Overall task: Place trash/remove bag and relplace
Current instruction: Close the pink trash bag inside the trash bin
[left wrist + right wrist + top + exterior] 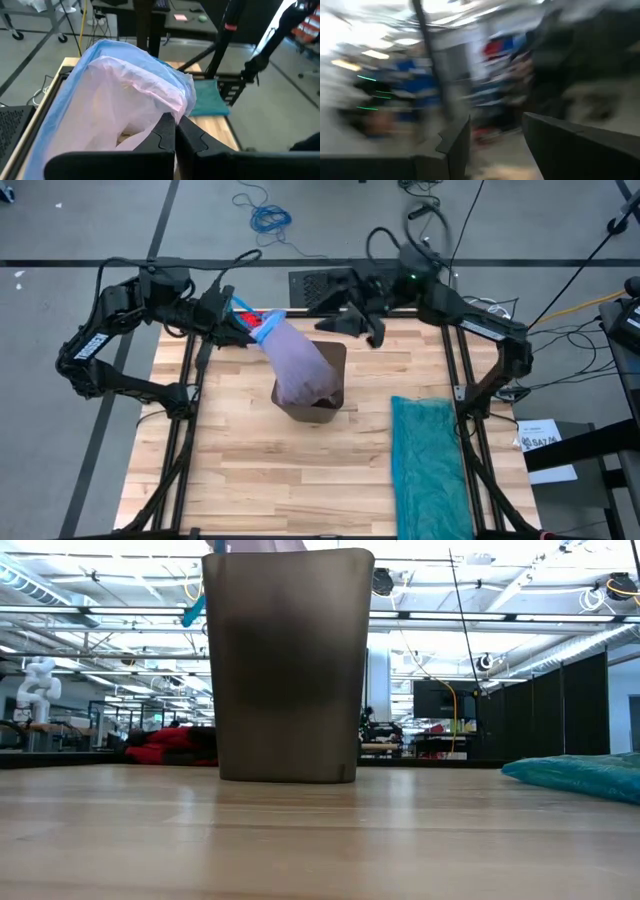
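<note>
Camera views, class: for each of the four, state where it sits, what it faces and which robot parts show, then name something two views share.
High: overhead, facing down on table; both arms show.
Low: at tabletop height, facing bin; no arm shows.
Left wrist: on left gripper, shut on bag.
Right wrist: behind open right gripper, facing room.
Shared: high and low both show teal bag.

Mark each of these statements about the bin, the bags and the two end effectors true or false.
1. The left end effector is shut on the pale pink bag. True.
2. The right end effector is gripping the bag. False: it hangs open behind the bin, holding nothing.
3. The bag lies flat on the table. False: it is pulled up out of the bin toward the left arm.
4. A teal bag lies on the table's right side. True.
5. The bin has tipped over. False: it stands upright.
</note>
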